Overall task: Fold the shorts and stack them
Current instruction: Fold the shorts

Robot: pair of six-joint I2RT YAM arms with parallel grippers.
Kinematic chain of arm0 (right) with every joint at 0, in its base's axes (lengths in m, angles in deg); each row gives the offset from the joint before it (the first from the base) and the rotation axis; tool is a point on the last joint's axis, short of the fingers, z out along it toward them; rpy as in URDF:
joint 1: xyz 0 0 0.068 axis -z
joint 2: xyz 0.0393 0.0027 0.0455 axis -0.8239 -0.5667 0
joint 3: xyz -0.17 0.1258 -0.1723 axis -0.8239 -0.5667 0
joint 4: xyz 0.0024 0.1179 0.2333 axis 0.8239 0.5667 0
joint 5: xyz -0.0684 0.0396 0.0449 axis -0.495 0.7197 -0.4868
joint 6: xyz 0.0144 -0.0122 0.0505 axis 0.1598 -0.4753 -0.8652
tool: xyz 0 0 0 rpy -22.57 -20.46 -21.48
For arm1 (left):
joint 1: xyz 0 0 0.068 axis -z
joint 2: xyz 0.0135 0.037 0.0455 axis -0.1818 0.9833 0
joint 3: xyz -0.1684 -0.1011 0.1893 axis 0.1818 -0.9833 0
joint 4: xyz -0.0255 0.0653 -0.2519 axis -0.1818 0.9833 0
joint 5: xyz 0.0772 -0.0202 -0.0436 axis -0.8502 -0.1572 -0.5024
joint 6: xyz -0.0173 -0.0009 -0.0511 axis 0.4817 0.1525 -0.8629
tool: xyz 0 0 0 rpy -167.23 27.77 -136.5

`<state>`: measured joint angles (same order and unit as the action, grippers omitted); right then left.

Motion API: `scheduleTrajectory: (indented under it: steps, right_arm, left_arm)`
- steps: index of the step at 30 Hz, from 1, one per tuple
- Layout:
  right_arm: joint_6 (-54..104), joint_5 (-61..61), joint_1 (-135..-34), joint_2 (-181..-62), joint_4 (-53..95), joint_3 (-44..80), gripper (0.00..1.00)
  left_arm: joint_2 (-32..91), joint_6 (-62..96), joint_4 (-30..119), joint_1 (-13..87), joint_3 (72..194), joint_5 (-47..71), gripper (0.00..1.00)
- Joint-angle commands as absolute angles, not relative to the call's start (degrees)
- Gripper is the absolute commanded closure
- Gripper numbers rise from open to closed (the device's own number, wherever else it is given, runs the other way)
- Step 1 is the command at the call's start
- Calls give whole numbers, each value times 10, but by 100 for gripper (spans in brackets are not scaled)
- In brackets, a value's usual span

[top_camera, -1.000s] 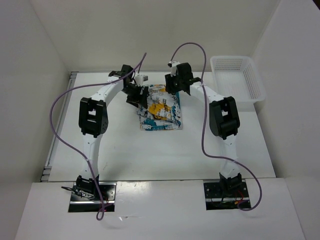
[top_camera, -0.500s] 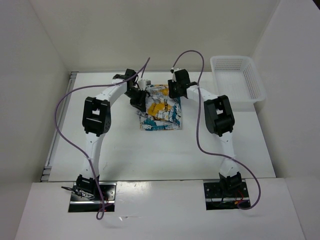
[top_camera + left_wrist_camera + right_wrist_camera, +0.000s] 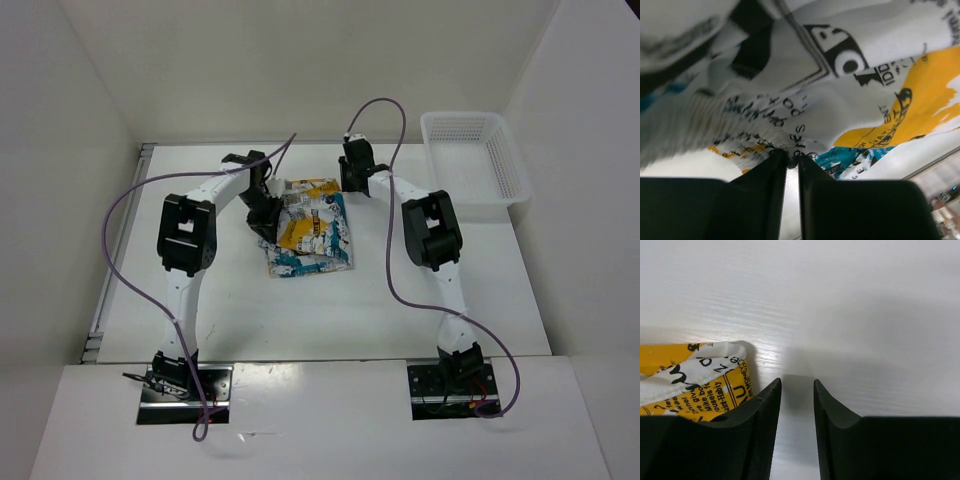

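A: Biggest first? White table [image 3: 330,310], walled on three sides, both arm bases bolted at the near edge.

B: Next down: white mesh basket [image 3: 478,160] at the far right corner, well apart from everything else.

A: And the shorts [image 3: 308,228]? Spread near the middle of the table toward the far side, between the two arms; white fabric with teal-blue, yellow-orange and black print, rumpled rather than flat.

B: Left gripper [image 3: 792,162]? Clamped on the shorts at their left edge. Wrist view: black fingers nearly together with gathered fabric pinched between the tips, cloth hanging across the whole view above.

A: Right gripper [image 3: 797,390]? Down at the far right corner of the shorts. Jaws slightly apart, with bare table showing in the gap. Nothing between the fingers [image 3: 762,415]; a yellow-and-white hem corner lying just beside the left finger, touching or not, hard to say.

B: Smallest bits: purple cables [image 3: 120,250] looping up from each base to the wrists.
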<state>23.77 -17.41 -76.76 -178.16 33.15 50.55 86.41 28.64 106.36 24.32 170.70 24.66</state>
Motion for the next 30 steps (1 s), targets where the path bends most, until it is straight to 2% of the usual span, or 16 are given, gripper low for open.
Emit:
scheduleTrajectory:
  steps: [1, 5, 8, 10, 12, 16, 20, 23, 27, 29, 30]
  right_arm:
    - [231, -191, -788, -1789, 301, 536, 63]
    - [263, -158, -788, -1760, 295, 548, 64]
    - [293, -48, -780, -1748, 309, 564, 48]
    - [282, -17, -780, -1748, 321, 564, 39]
    - [262, -17, -780, -1762, 321, 557, 35]
    - [250, -40, -775, -1793, 316, 550, 32]
    - [245, 23, -768, -1816, 321, 572, 32]
    - [216, 58, -768, -1822, 326, 572, 38]
    - [181, 89, -768, -1822, 326, 554, 53]
    - [159, 76, -768, -1822, 326, 548, 66]
    - [153, 65, -768, -1822, 331, 548, 80]
  left_arm:
    - [840, 289, 1095, 266, 1694, 221, 74]
    - [840, 289, 1084, 266, 1710, 226, 73]
    - [827, 289, 1077, 266, 1710, 214, 73]
    - [816, 289, 1072, 266, 1710, 214, 78]
    - [816, 289, 1067, 266, 1705, 214, 81]
    - [816, 289, 1067, 266, 1710, 214, 84]
    - [816, 289, 1067, 266, 1715, 204, 86]
    - [816, 289, 1072, 266, 1720, 204, 87]
    - [822, 289, 1072, 266, 1726, 198, 87]
    - [822, 289, 1072, 266, 1726, 198, 88]
    - [822, 289, 1072, 266, 1726, 198, 88]
